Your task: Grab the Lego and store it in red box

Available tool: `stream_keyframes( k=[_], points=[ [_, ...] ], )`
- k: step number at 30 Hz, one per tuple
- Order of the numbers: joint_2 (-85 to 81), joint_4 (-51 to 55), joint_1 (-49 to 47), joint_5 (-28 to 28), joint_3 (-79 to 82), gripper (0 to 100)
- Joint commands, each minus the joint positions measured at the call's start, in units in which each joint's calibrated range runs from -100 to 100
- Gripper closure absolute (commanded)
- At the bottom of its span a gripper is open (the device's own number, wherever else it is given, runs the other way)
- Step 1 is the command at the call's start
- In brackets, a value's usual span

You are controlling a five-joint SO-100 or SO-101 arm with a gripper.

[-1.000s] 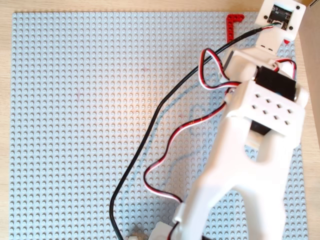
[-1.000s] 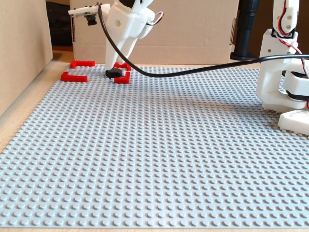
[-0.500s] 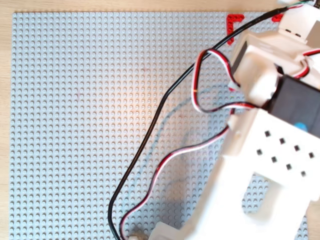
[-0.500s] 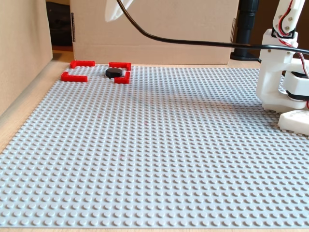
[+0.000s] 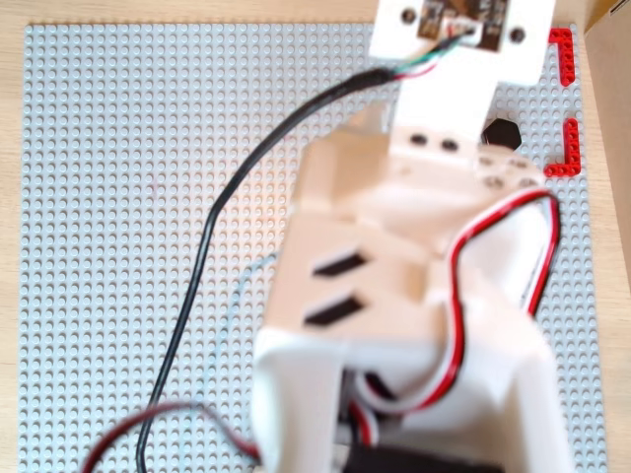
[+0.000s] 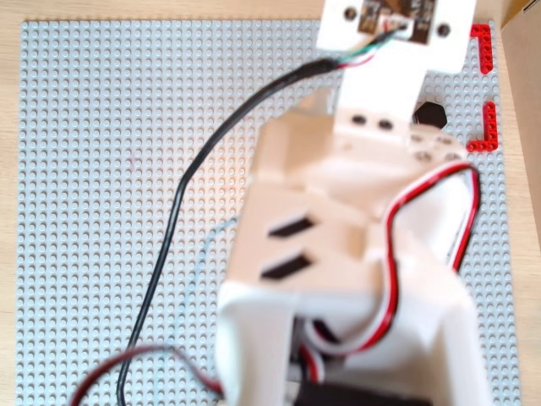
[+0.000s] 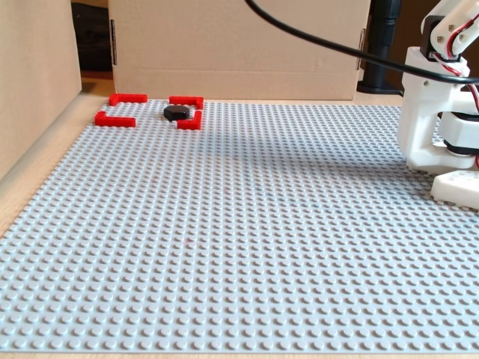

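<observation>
Black Lego [image 7: 177, 112] inside red box [image 7: 188, 99]; pincer hidden (arm blocks).

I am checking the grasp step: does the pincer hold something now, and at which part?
Nothing appears held. The Lego lies on the baseplate inside the red box, with no pincer near it. The pincer itself is out of sight.
</observation>
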Motion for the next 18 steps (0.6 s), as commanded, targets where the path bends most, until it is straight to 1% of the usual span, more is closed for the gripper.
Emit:
stream_keyframes(
  k=[1, 6, 18],
  points=[
    [-7.05, 2.9, -0.55, -0.18, -1.79, 99],
    [-13.57, 6.58, -0.41, -1.85, -1.52, 99],
    [-27.05, 16.67, -0.93, -1.9, -1.52, 99]
  ],
)
